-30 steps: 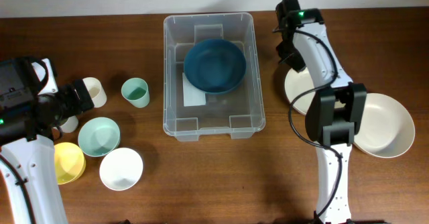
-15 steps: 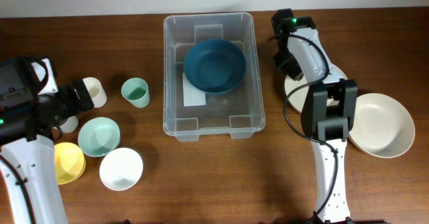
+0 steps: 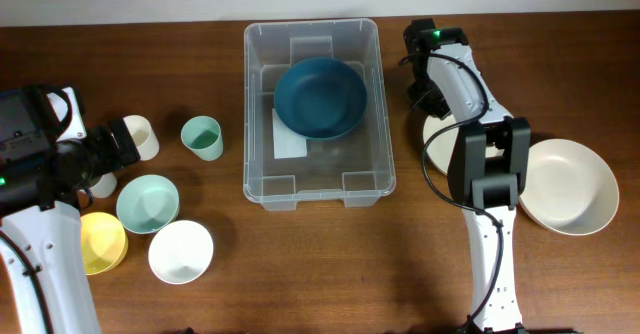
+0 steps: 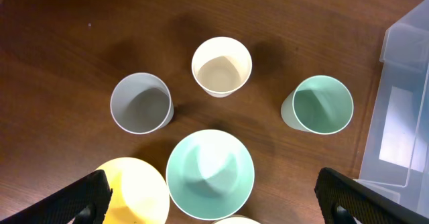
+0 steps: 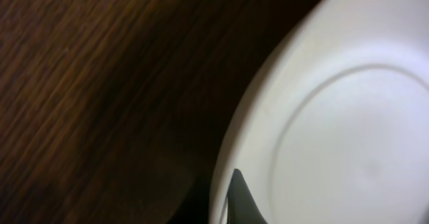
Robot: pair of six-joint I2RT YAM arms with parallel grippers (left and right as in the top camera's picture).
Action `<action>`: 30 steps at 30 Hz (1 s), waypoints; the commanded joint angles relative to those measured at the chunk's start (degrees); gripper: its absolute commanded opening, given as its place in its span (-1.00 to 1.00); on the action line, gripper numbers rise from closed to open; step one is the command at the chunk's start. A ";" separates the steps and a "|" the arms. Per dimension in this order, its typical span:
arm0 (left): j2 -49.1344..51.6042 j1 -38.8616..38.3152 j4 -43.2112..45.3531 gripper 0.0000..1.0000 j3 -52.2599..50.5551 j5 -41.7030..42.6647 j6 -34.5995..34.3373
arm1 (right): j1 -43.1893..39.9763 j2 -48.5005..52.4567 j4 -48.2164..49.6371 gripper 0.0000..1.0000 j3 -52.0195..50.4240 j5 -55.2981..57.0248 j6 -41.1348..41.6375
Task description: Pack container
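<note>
The container [image 3: 384, 124] stands mid-desk [image 3: 300, 264] with a blue bowl [image 3: 320, 97] inside. The left hand [image 4: 216, 200] is wide open over cups [image 4: 221, 66]; the right hand [image 3: 432, 102] is closed at the rim of a white bowl [image 5: 335, 117].

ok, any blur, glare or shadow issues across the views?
Overhead: sharp, even light, mild sheen on the container. Left wrist: sharp, soft shadow beside the grey cup. Right wrist: too close, white dish and table blurred, dark shadow along the dish rim.
</note>
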 commanded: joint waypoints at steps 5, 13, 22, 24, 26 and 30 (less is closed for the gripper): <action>-0.20 0.33 -0.04 0.99 0.68 0.68 -0.59 | -0.17 1.01 1.11 -0.92 0.13 -1.07 -1.90; -0.20 0.33 -0.04 0.99 0.66 0.68 -0.59 | -0.15 0.72 -3.19 -0.93 3.48 6.47 -4.83; -0.20 0.35 -0.04 0.99 0.68 0.68 -0.59 | -0.13 0.72 -7.21 -0.93 10.10 9.92 -8.00; -0.20 0.33 -0.04 1.00 0.66 0.68 -0.59 | -0.13 0.72 -7.89 -0.92 11.43 9.94 -8.33; -0.20 0.33 -0.04 0.99 0.66 0.68 -0.59 | -0.11 0.72 -8.28 -0.92 12.81 10.01 -10.03; -0.20 0.33 -0.04 0.99 0.66 0.68 -0.59 | 0.72 0.72 -8.44 -0.92 17.88 11.02 -20.79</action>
